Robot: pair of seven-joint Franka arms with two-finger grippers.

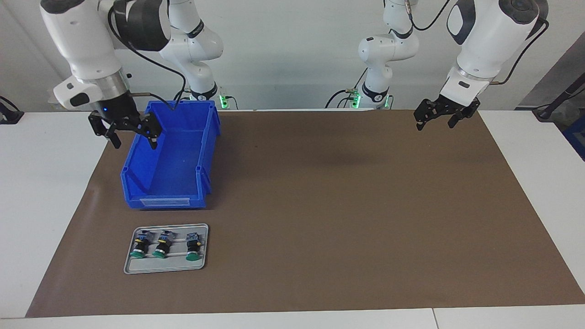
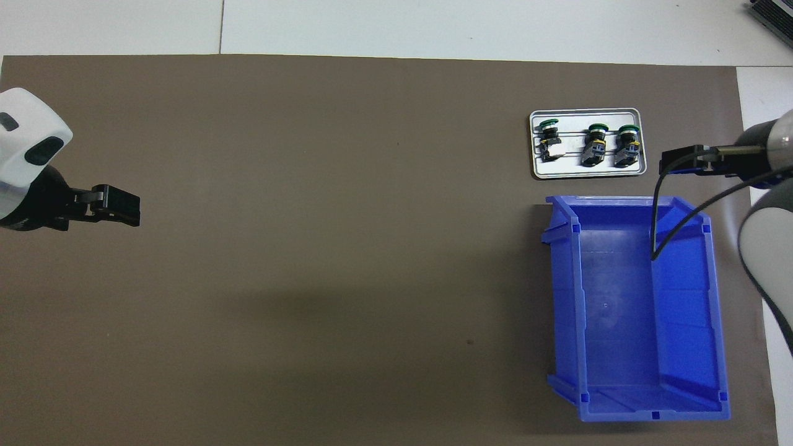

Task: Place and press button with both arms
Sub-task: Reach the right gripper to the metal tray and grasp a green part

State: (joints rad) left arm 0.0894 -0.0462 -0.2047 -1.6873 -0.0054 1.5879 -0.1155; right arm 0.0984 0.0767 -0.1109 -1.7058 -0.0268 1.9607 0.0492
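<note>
**Stock at the table: three buttons in a tray, one bin, two empty-handed arms**

Mat: brown sheet covering most of the white table.

Tray: small grey metal tray with rounded corners, flat on the mat toward the right arm's end of the table, farther from the robots than the bin and just apart from it.

Buttons: three alike, lying on their sides in a row in the tray, green caps pointing away from the robots, blue-grey blocks toward them.
- Button one, at the end of the row nearest the table's edge at the right arm's end.
- Button two, the middle one, close beside the first.
- Button three, set a little apart from the other two, toward the middle of the table.
None is touched by any gripper.

Bin: blue open-fronted plastic bin, upright on the mat, nothing in it, its low open front facing the tray.

Right gripper: up in the air over the bin's rim on the side toward the right arm's end of the table; fingers spread wide, holding nothing. A black cable hangs from the wrist over the bin.

Left gripper: up in the air over the middle of the mat's depth, at the left arm's end of the table, well apart from tray and bin; fingers spread, holding nothing.
</note>
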